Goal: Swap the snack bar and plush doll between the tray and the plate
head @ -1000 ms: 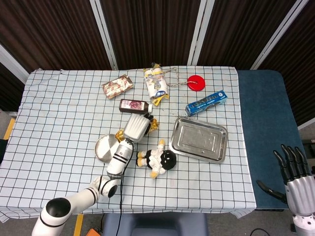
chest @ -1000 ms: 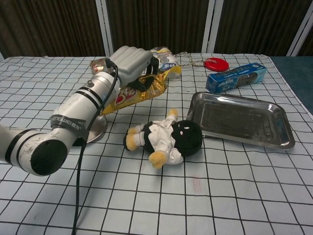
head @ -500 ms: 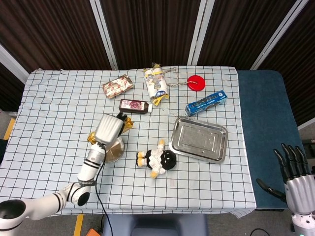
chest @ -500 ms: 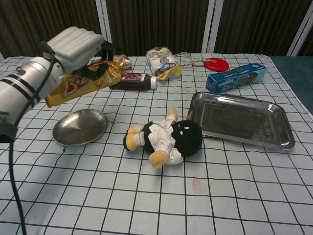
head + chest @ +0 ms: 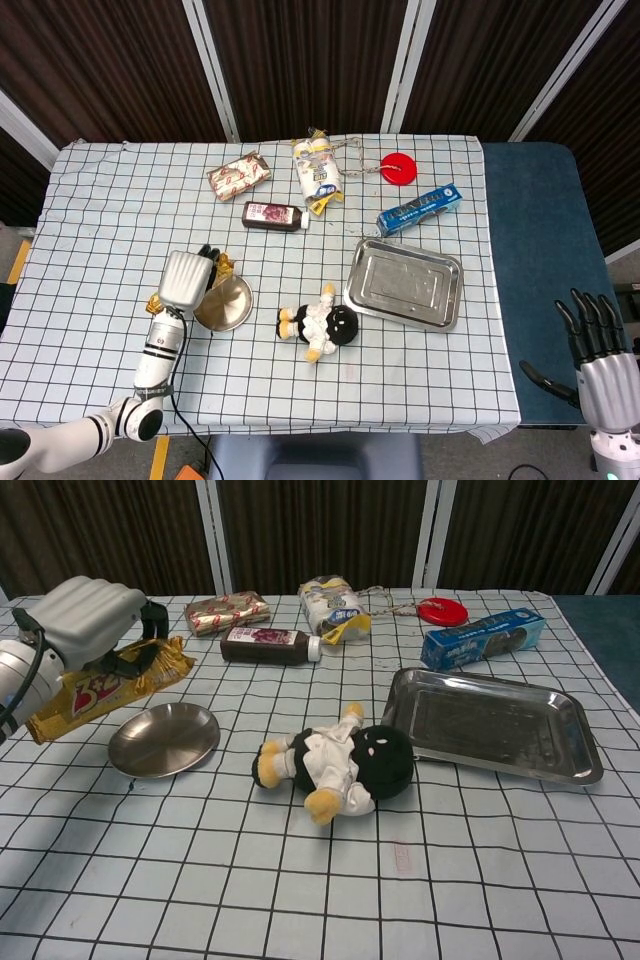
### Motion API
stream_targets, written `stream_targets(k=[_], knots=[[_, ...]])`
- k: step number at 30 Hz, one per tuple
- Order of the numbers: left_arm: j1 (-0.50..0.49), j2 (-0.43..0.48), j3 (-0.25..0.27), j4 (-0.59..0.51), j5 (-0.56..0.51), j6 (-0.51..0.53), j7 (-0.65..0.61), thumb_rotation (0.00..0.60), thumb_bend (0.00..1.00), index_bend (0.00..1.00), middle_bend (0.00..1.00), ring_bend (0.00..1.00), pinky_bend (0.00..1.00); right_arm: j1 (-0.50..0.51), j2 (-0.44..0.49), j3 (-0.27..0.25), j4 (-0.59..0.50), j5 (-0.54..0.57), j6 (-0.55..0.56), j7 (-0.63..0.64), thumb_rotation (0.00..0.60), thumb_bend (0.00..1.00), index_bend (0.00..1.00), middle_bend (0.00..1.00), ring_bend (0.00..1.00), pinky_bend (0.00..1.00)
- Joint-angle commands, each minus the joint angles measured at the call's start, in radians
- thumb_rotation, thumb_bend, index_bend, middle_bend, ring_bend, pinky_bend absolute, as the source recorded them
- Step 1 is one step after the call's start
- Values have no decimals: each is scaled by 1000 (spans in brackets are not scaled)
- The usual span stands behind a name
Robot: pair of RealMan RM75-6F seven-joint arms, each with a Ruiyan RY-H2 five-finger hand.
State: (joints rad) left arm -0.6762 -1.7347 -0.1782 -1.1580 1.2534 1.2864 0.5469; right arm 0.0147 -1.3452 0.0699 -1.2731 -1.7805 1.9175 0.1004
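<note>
The left hand (image 5: 88,620) grips the snack bar (image 5: 105,688) in the air beside the plate (image 5: 164,739), left of the tabletop's (image 5: 100,220) middle. The plush doll (image 5: 335,761) lies mid-tabletop between plate and tray (image 5: 495,723). The right hand (image 5: 598,352), fingers spread, holds nothing off the right edge.

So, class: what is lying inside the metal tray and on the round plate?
Nothing: the tray and the plate both show bare metal. The plush doll lies on the cloth between them, and the left hand holds the snack bar.
</note>
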Motion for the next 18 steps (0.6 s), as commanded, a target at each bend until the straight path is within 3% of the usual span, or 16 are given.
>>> stream_targets(k=[1,18], knots=[[10,-20,-1,15,-4,9,5,600,595,656,789,824,859,0,0,0,0,0,0,1,600,79,0,0,0,32],[22,-142,-14,64,-22,1,43,600,597,656,789,827,864,1,4,-5,1,-6,4,15,600,79,0,0,0,32]])
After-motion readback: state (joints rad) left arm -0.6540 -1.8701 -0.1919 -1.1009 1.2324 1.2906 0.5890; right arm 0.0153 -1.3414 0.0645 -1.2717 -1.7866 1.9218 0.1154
